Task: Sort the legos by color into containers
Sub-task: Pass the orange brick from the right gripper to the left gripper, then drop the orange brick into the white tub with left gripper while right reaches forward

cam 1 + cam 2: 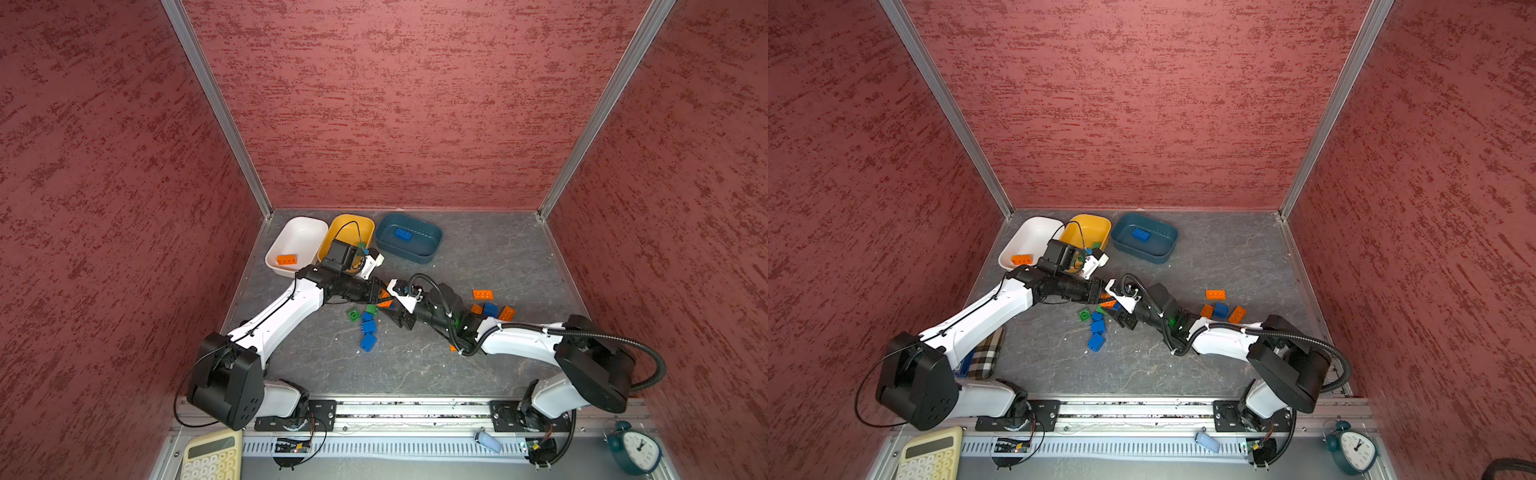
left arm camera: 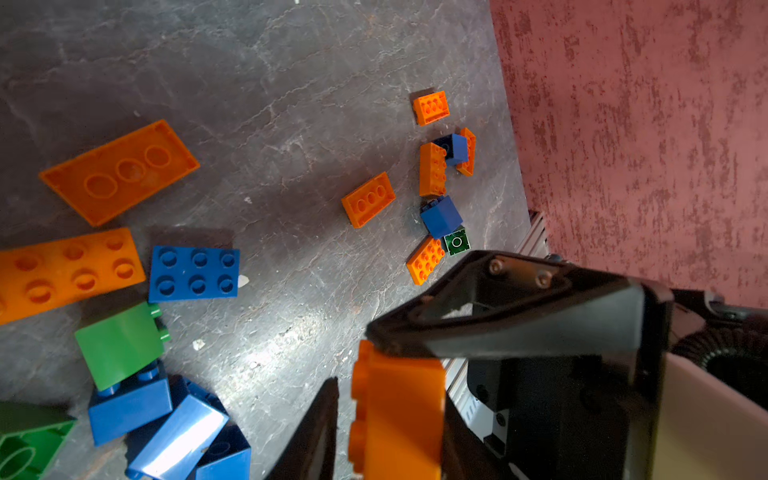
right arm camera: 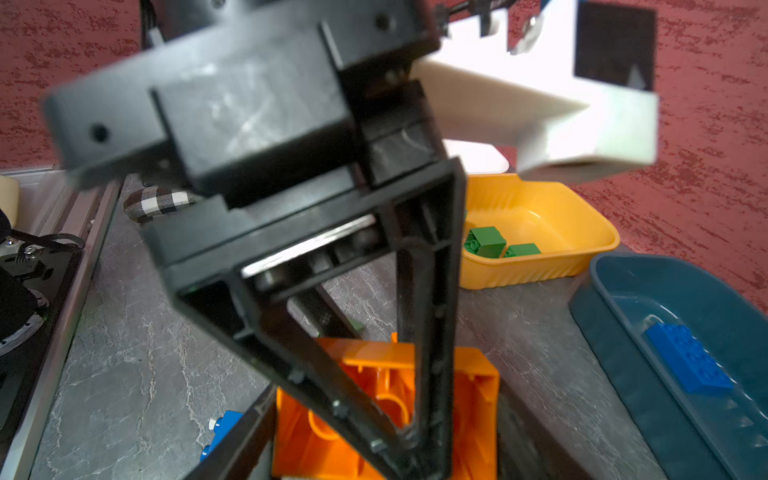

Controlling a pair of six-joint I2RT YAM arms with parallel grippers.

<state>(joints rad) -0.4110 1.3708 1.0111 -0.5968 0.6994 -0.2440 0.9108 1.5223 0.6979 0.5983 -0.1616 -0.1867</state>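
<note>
The right gripper's (image 3: 386, 415) fingers hold an orange brick (image 3: 473, 395) by its ends above the surface (image 1: 478, 249). The left gripper's (image 2: 390, 386) fingers are narrow and pinch the same brick's faces. Loose legos (image 1: 368, 328) lie just beside them. The left arm (image 1: 291, 307) overhangs the mustard tub (image 1: 353, 226); the right wrist view shows two green bricks (image 3: 486, 241) inside it. The white tub (image 1: 297, 237) and teal tub (image 1: 415, 249) flank it. A checked cloth (image 1: 988, 353) shows in a top view.

The left end effector (image 2: 390, 399) is holding an orange brick (image 2: 399, 432). Past that brick, more orange, blue and green legos (image 2: 193, 272) are lying loose on the gray counter (image 2: 291, 124).
</note>
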